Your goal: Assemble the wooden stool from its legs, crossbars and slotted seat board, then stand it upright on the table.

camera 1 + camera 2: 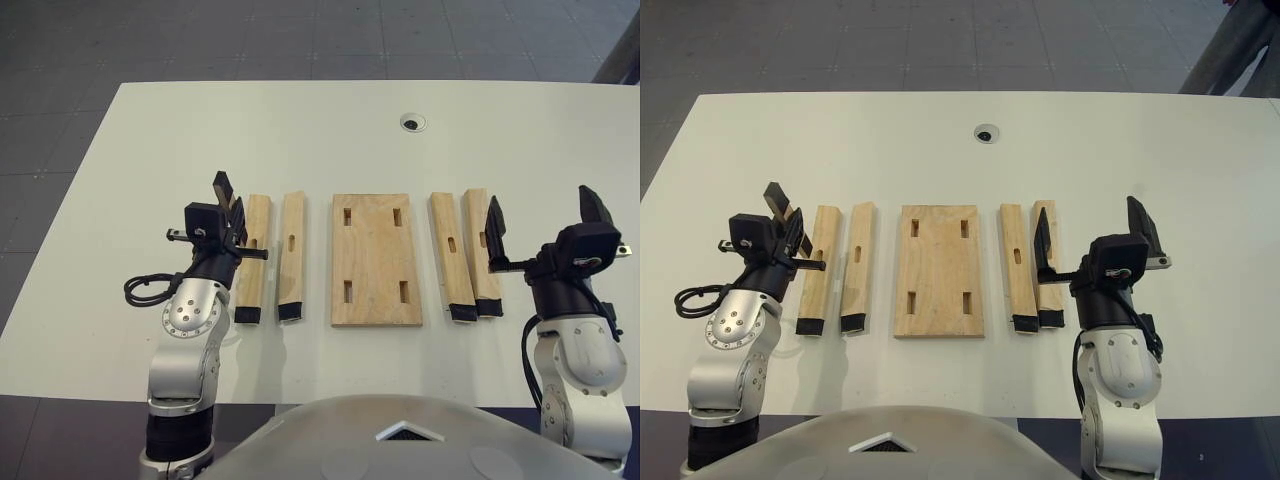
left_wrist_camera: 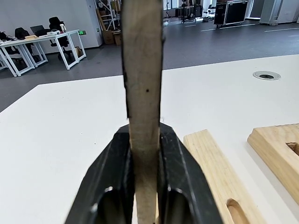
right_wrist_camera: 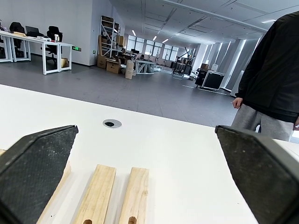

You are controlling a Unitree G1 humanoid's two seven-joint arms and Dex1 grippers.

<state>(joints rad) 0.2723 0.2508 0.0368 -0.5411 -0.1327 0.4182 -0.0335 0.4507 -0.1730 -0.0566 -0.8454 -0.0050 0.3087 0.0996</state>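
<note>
The left gripper [image 1: 230, 205] is clamped on a thin pale wooden crossbar [image 2: 142, 56], likely for slotting into the black-tipped wooden legs [image 1: 253, 258] flanking the flat slotted seat board [image 1: 375, 260], while the right gripper [image 1: 545, 220] gapes wide, empty.

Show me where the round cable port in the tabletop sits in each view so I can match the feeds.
Left eye view: cable port near the table's far edge, beyond the seat board.
Right eye view: the port in the same place, beyond the seat board.
Left wrist view: the port far out, past the legs.
Right wrist view: the port past two legs.
Shared landmark: the table's far edge, just behind the port.
</note>
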